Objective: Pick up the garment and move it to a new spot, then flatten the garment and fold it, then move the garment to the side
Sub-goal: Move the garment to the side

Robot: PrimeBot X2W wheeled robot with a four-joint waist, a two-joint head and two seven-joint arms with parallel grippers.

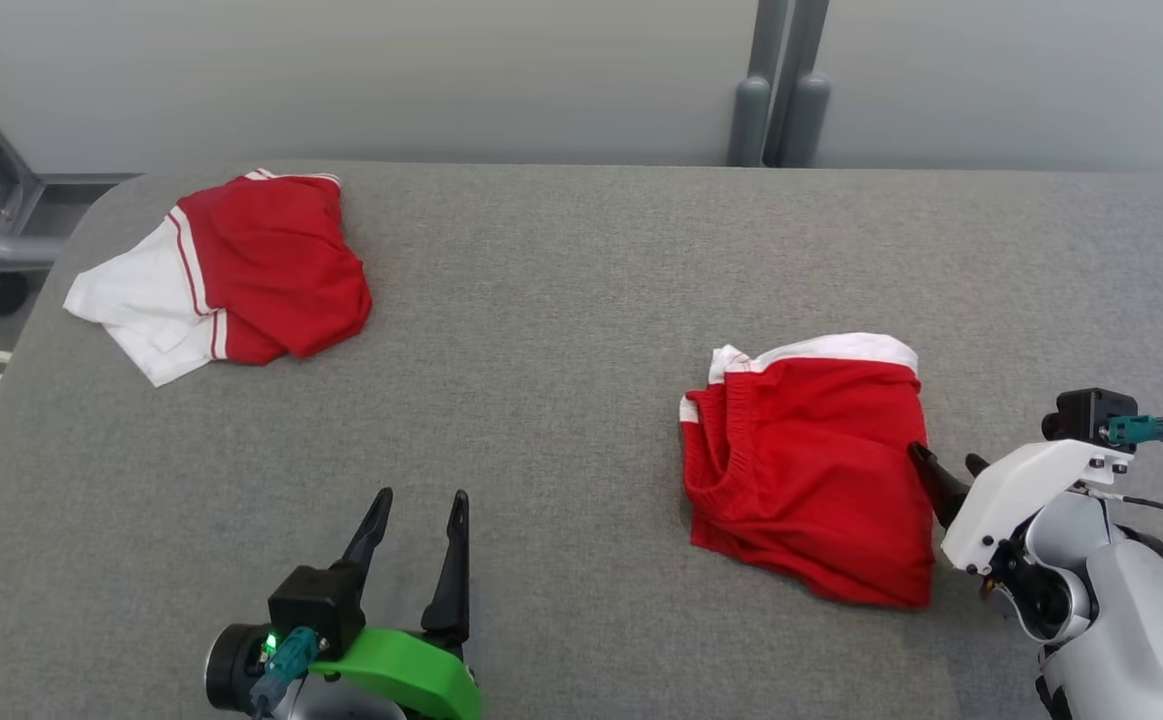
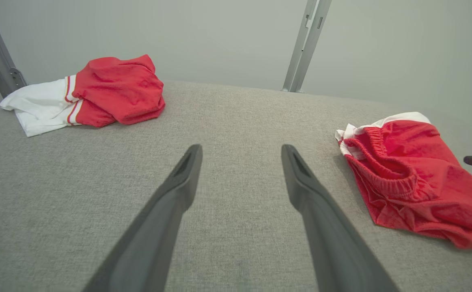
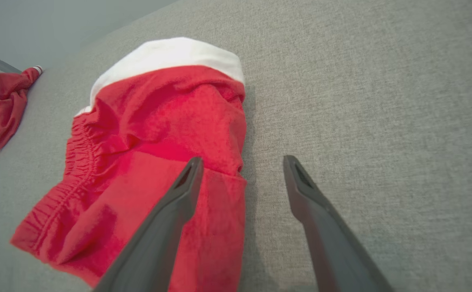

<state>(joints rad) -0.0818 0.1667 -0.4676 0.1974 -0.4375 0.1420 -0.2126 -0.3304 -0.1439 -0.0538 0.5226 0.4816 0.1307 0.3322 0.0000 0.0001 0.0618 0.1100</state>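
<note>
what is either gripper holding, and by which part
Nothing is held. The left gripper is open over the grey surface; the right gripper is open at the edge of the red shorts.

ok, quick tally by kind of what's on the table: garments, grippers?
Garments: 2 (red-and-white garment far left; red shorts near right)
Grippers: 2 (left gripper open over bare cloth; right gripper open at the shorts' edge)
Total: 4

Head high, wrists low; all share near shorts (image 1: 811, 470)
</note>
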